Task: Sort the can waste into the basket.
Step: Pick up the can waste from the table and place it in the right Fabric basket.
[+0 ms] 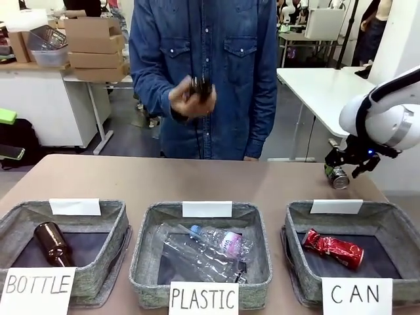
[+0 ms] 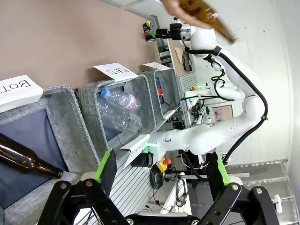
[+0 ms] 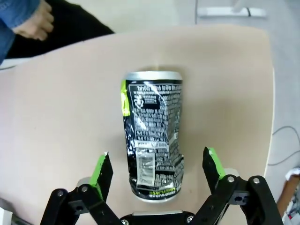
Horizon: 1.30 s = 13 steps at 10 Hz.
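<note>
Brown desk (image 1: 197,177); grey woven-fabric rectangular basket signed "CAN" (image 1: 394,226) at its near right, the dented red metal can (image 1: 333,249) already lying inside. My right claw (image 3: 157,171) hangs spread wide, gripping nothing, fingers straddling the dark drink can with pale print (image 3: 152,136), which lies on its side on the desk just beyond the basket's far rim. Best, I judge: drop squarely, close mid-body above the dent, lift clear before crossing the rim; left claw (image 2: 161,174) open, idle.
</note>
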Each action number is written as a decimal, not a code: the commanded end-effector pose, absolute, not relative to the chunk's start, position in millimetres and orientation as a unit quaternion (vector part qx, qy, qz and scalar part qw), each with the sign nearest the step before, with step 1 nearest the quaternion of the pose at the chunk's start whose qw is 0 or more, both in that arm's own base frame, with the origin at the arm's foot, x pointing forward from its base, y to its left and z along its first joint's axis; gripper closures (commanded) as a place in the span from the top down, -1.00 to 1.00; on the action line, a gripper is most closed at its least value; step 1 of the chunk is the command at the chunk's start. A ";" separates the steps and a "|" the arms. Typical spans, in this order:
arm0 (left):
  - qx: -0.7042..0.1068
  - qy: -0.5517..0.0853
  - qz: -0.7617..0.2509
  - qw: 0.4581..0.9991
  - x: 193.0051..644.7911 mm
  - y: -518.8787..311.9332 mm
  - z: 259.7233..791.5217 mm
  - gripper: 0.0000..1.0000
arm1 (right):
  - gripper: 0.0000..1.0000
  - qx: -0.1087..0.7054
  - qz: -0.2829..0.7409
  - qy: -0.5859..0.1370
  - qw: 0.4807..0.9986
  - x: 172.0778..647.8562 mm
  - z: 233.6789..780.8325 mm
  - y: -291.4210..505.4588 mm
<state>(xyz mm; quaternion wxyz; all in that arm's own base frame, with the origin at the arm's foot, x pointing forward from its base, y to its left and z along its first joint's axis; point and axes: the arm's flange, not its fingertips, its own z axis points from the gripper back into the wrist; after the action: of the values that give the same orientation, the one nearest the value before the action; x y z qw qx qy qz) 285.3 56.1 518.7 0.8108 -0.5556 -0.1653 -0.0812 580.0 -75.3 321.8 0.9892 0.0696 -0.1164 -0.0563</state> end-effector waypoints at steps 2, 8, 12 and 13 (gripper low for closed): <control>-0.562 -0.169 -0.081 0.805 285.3 53.7 521.6 1.00 | 1.00 0.037 -0.064 -0.125 0.989 595.8 313.2 -69.4; -0.562 -0.169 -0.081 0.805 285.3 53.7 521.6 1.00 | -0.12 -0.005 -0.057 -0.171 0.984 598.4 314.5 -63.9; -0.562 -0.169 -0.081 0.805 285.3 53.7 521.6 1.00 | -0.70 -0.008 -0.050 -0.163 0.985 597.0 313.6 -63.7; -0.562 -0.169 -0.081 0.805 285.3 53.7 521.6 1.00 | -0.88 -0.009 -0.050 -0.160 0.986 596.4 313.2 -64.1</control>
<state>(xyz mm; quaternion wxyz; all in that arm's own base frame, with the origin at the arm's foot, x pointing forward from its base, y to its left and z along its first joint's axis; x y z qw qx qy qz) 285.3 56.1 518.7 0.8107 -0.5557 -0.1654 -0.0811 598.6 -67.0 313.0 0.9857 0.0045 -0.1635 -0.0405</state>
